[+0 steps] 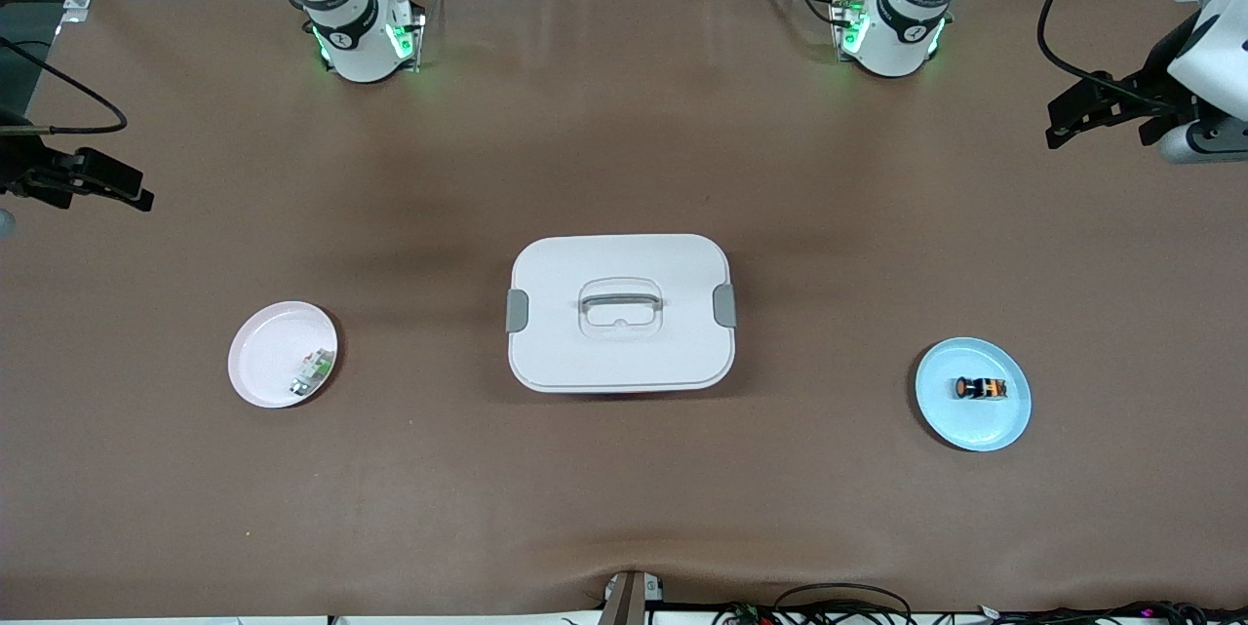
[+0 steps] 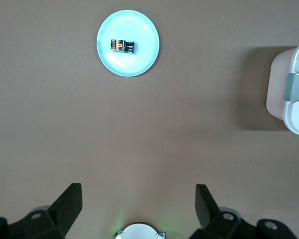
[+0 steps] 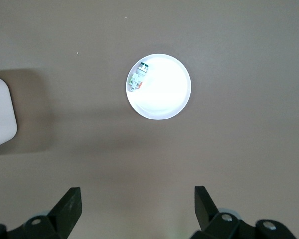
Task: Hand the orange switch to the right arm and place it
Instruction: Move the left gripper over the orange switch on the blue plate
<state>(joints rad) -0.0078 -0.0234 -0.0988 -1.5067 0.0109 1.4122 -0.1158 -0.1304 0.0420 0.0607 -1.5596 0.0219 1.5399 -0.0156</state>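
Note:
The orange switch (image 1: 981,388) is a tiny black part with orange bands. It lies on its side on a light blue plate (image 1: 967,422) toward the left arm's end of the table. The left wrist view shows the orange switch (image 2: 122,46) on that blue plate (image 2: 135,62). My left gripper (image 2: 138,199) hangs open and empty high over bare table at that end, at the front view's edge (image 1: 1077,116). My right gripper (image 3: 137,199) is also open and empty, high over the right arm's end of the table (image 1: 117,188).
A white lidded box (image 1: 620,313) with a handle and grey clips stands mid-table. A pink plate (image 1: 255,352) toward the right arm's end holds a small white-and-green part (image 1: 312,371). Brown table surface surrounds them.

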